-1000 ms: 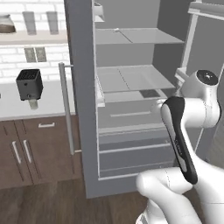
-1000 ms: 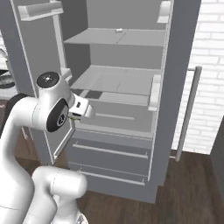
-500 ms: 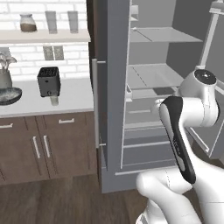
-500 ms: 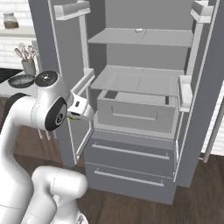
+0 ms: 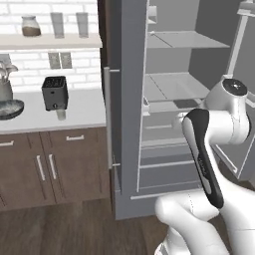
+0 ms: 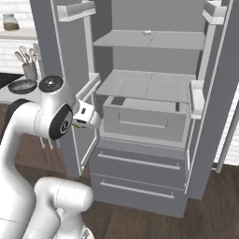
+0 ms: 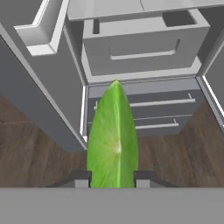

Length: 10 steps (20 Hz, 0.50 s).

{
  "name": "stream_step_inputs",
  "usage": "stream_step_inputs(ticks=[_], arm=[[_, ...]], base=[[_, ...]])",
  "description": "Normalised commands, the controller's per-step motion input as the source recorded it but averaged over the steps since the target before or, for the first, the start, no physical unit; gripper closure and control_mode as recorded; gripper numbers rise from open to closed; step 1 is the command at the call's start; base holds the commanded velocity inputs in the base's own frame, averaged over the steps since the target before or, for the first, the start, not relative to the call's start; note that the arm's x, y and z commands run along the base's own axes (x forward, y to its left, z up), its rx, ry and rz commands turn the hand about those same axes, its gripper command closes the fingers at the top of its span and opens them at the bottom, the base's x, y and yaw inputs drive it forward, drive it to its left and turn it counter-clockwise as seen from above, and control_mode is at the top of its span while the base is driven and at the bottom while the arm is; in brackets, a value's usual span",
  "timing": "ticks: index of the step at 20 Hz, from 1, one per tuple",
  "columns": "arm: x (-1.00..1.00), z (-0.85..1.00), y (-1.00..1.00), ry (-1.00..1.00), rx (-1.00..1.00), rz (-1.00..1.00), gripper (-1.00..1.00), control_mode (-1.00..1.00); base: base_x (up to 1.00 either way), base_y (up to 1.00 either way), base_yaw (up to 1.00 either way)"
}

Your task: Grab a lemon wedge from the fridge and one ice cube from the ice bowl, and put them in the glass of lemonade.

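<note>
Hand view: lemon wedge (image 7: pixel 113 140) seen upright between the two finger tips, pinched at its lower end, bright green-yellow, pointing up across the frame. Jaws nearly closed, clamped on the wedge from both sides. Behind it, fridge (image 7: pixel 144 48) standing open, crisper drawer and the two lower drawers shut, wood floor below.

Right base view: gripper (image 6: pixel 80 122) held in front of the open fridge, outside the compartment, near the left door's inner shelf. Thin sliver of green just visible at the jaws. Shelves inside otherwise bare as far as could be made out; one small pale object on the top shelf, too small to identify.

Left base view: ice bowl (image 5: pixel 9 109) sitting at the far left edge of the surface (image 5: pixel 84 107), beside a grey utensil cup (image 5: pixel 4 89). Glass of lemonade (image 5: pixel 61 114) standing just in front of the black toaster (image 5: pixel 54 92), well apart from the arm. Both fridge doors open.

Progress, judged: wedge picked, first grab done. Left to do: carry wedge to the glass and drop it in, then fetch one ice cube from the bowl and add it. Ice cubes not resolvable at this range.
</note>
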Motion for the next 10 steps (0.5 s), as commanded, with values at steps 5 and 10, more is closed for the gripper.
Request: stream_step_inputs(ticks=[5,10], arm=[[0.00,0.00,0.00,0.00,0.00,0.00,1.00,1.00],[0.00,0.00,0.00,0.00,0.00,0.00,1.00,1.00]], base=[[-0.39,0.35,0.12],[-0.25,-0.11,0.47]])
